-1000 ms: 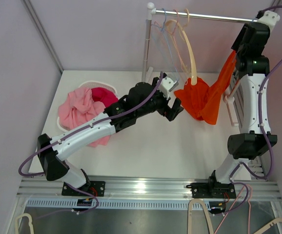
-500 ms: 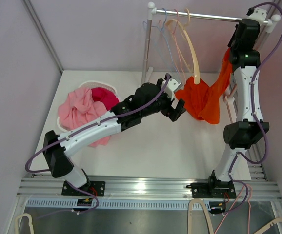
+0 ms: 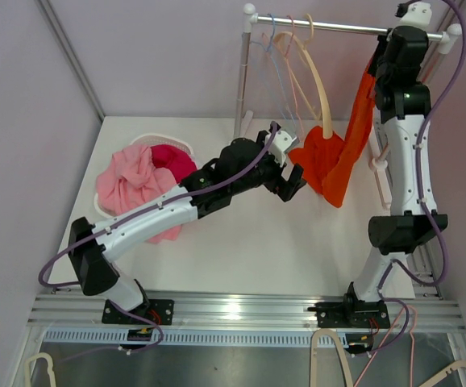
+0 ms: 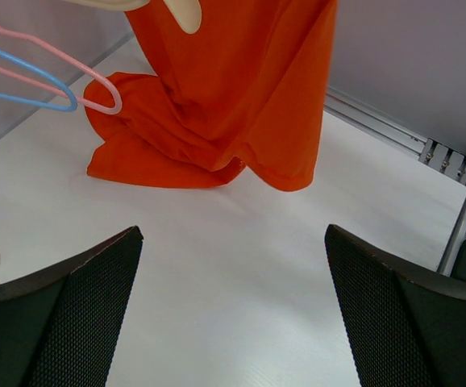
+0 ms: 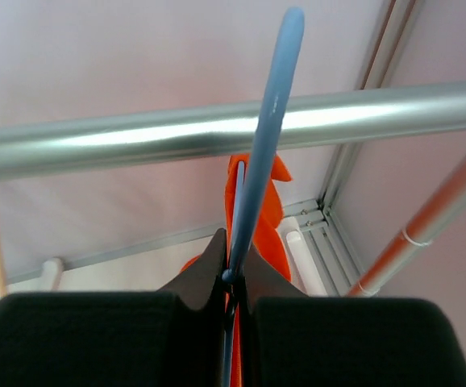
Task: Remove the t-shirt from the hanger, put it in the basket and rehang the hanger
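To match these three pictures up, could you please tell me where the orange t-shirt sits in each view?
Top camera: t-shirt right of centre, stretched from the upper right down to the table.
Left wrist: t-shirt at top centre.
Right wrist: t-shirt, a narrow strip at centre behind the blue hanger.
Shared landmark: the metal rail, in the top and right wrist views only.

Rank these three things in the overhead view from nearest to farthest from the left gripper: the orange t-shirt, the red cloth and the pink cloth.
Measured from the left gripper:
1. the orange t-shirt, just to its right, beside the fingertips.
2. the red cloth, to its left, inside the basket.
3. the pink cloth, farther left, spilling over the basket's near edge.
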